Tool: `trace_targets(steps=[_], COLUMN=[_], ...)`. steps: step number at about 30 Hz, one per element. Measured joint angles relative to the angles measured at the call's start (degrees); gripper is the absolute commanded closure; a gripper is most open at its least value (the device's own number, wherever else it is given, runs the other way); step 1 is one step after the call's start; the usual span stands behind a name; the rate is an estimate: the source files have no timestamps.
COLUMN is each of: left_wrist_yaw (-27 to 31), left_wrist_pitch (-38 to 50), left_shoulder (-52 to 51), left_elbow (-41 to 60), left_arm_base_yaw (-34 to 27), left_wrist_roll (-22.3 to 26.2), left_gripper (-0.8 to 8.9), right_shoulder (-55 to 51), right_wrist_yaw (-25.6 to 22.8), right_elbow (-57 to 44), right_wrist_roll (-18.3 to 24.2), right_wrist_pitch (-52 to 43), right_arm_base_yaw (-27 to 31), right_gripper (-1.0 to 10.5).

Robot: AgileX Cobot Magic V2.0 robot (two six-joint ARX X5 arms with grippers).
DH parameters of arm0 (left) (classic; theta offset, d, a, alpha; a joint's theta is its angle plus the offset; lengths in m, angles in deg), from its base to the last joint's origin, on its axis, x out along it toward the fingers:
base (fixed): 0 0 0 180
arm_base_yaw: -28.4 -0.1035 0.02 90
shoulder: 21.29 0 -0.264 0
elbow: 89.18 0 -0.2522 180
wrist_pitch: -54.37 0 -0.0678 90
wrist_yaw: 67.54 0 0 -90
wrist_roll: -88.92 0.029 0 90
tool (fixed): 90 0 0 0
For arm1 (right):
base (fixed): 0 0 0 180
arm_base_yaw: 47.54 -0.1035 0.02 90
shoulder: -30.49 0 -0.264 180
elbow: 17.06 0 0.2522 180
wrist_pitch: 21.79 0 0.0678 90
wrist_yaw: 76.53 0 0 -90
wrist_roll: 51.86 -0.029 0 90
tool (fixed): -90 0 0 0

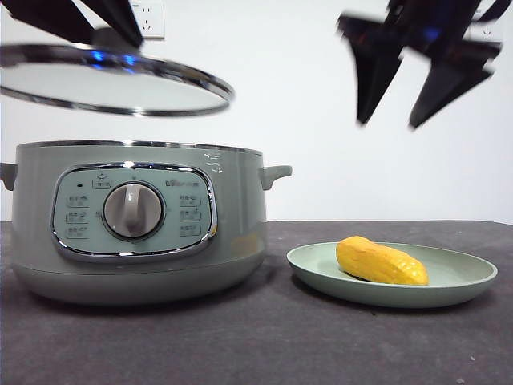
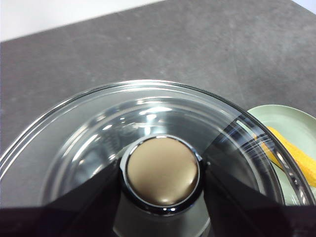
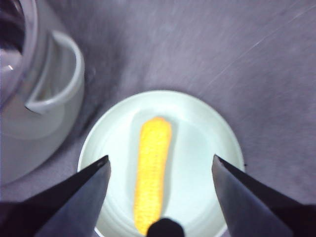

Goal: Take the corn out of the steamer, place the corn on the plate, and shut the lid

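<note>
- Table (image 1: 240, 337): dark grey, matte; carries the pot and dish. White wall behind, w/ a socket (image 1: 151, 18) up top in the front view.
- Steamer (image 1: 136, 220): big sage-green pot, sits on the table's left half in the front view. Open on top, no cover on it. Chrome-framed panel w/ central dial (image 1: 133, 210) faces the cam. Small side handle (image 1: 275, 174) sticks out toward the dish; same handle shows in the right wrist view (image 3: 54, 74).
- Lid (image 1: 112, 80): clear glass, chrome rim, held in the air above the steamer, apart from its rim, tilted a bit. Its knob (image 2: 163, 170) is seen from above in the left wrist view.
- Plate (image 1: 461, 281): shallow pale green dish, on the table just beside the steamer, not touching it. Also seen at (image 3: 207, 128) and partly through the glass at (image 2: 291, 123).
- Left gripper (image 2: 163, 173): jaws closed onto the knob from both sides, carrying the lid. In the front view only dark jaw tips show at top left, over the lid.
- Right gripper (image 3: 160, 170): jaws spread wide, holding nothing, up in the air above the plate. Blurred in the front view at top right (image 1: 409, 120).
- Corn (image 1: 381, 261): stubby yellow cob lying on its side in the plate, roughly mid-dish; free of both grippers. Directly under the right gripper (image 3: 153, 168).
</note>
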Motion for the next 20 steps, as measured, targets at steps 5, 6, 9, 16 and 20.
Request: trace_targets(steps=[5,6,9,16,20], left_wrist_yaw=[0.0,0.02,-0.9,-0.98,-0.85], left_wrist_pitch=[2.32,2.75,3.72,4.61,3.72], left_shoulder=[4.76,6.14,8.55,9.86,9.86], left_elbow=[0.0,0.0,0.0,0.0,-0.02], left_arm_base_yaw=[0.02,0.02,0.07,1.46,1.77], left_wrist_roll=[-0.42,-0.85,-1.38,-1.9,-2.75], left_gripper=[8.22,8.22,8.22,8.22,8.22], right_shoulder=[-5.81,-7.08,-9.07,-9.18,-9.18], right_wrist_yaw=[-0.02,-0.04,-0.22,-0.22,-0.22], right_elbow=[0.0,0.0,0.0,0.0,0.0], right_wrist_roll=[-0.02,-0.02,-0.17,-0.15,-0.15], right_wrist_pitch=[2.08,2.67,4.35,7.02,7.02], right_arm_base_yaw=[2.01,2.84,4.92,7.52,7.52], right_gripper=[6.0,6.0,6.0,6.0,6.0])
